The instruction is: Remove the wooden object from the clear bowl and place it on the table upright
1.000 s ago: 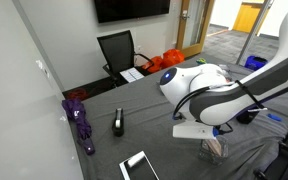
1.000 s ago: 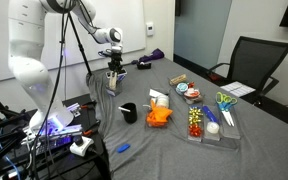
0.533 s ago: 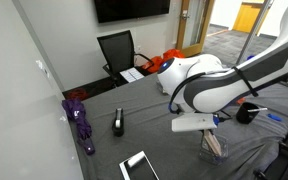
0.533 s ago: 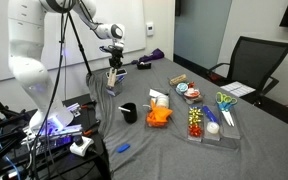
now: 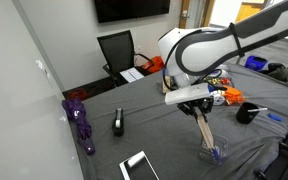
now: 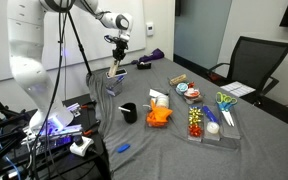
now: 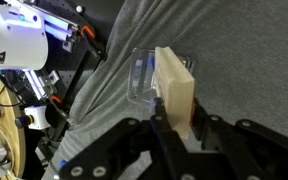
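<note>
In an exterior view, the pincer [image 5: 194,104] clamps the top of the wooden object [image 5: 203,128], which hangs slanted. Its lower end is at the clear bowl [image 5: 215,153], directly below on the bench [image 5: 154,140]. In an exterior view, the wooden object [image 6: 114,72] again hangs beneath the pincer [image 6: 117,62]. In the wrist view, the fingers [image 7: 206,130] squeeze it from both sides, with the clear bowl [image 7: 143,80] just beyond.

In an exterior view, a black cup [image 6: 130,112] stood with an orange crumpled thing [image 6: 160,117] at its 3 o'clock, a blue pen [image 6: 123,148] at its 6 o'clock and a black office chair [image 6: 246,62] toward 2 o'clock. In an exterior view, a black stapler [image 5: 118,122] lay with a purple object [image 5: 80,122] at its 9 o'clock.
</note>
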Tool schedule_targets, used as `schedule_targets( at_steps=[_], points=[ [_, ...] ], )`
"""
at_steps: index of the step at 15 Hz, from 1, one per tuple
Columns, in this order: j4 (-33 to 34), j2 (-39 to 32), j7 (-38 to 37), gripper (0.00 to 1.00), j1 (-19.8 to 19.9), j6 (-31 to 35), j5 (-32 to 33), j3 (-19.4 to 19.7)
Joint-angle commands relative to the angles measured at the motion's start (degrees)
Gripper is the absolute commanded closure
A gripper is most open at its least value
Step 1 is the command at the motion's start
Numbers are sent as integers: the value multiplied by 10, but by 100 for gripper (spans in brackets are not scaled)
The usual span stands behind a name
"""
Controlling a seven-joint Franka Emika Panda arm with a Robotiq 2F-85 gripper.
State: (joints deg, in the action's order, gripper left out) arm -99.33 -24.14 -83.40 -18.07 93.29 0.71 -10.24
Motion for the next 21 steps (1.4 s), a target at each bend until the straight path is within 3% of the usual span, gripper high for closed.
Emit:
schedule_targets(
  at_steps=[1,5,12,17,21],
  points=[
    [56,-14,9,93,14,-25,-56,11],
    [88,-23,-27,93,20,2,-103,26],
    [129,-40,-130,93,24,56,-129,49],
    [121,-44,-180,93,6,127,-78,59],
    [74,-34,-201,93,-21,239,21,65]
  ],
)
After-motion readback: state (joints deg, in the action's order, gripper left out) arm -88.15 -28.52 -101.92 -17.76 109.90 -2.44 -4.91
